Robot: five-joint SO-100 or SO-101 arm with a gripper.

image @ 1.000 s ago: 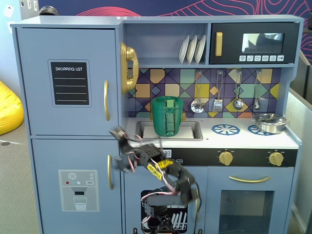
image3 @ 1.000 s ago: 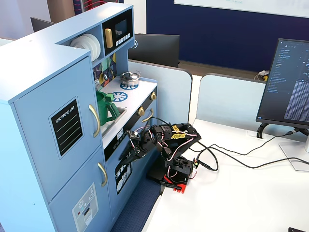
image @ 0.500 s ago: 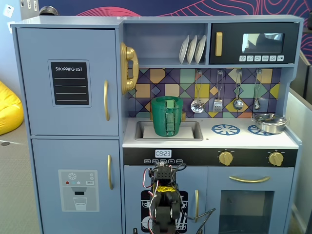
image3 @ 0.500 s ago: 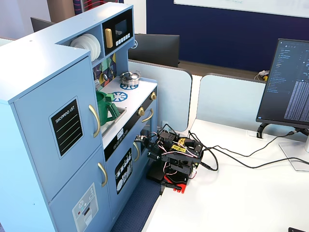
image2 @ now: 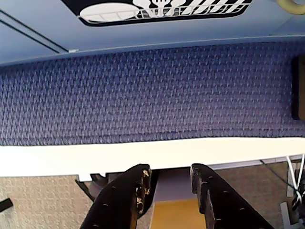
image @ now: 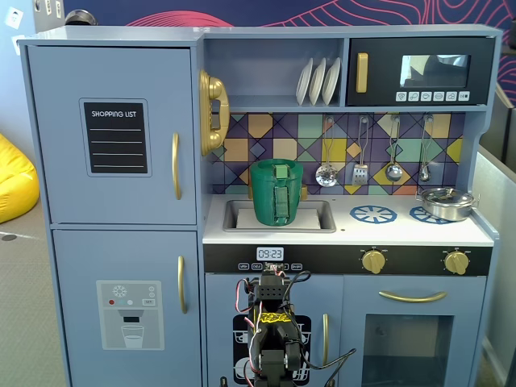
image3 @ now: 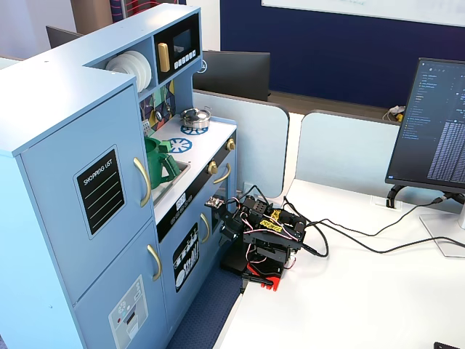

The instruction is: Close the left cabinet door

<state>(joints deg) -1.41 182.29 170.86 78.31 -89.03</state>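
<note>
The left cabinet door [image: 113,81] is a light-blue panel with a black "SHOPPING LIST" patch [image: 117,137] and a curved gold handle [image: 176,165]. It sits flush with the cabinet front, and looks shut in the other fixed view [image3: 65,174] too. The arm [image: 274,322] is folded low in front of the kitchen's lower doors, well below and right of that door; it stands on the white table [image3: 349,305]. In the wrist view my gripper [image2: 167,179] is empty, its jaws a little apart, above blue carpet [image2: 152,90] and the table edge.
Below the door is the blue door with the ice-dispenser graphic [image: 129,314]. A gold phone [image: 213,111], a green pitcher [image: 276,192] in the sink and the black microwave [image: 419,71] lie to its right. A monitor [image3: 436,123] and cables [image3: 349,240] are on the table.
</note>
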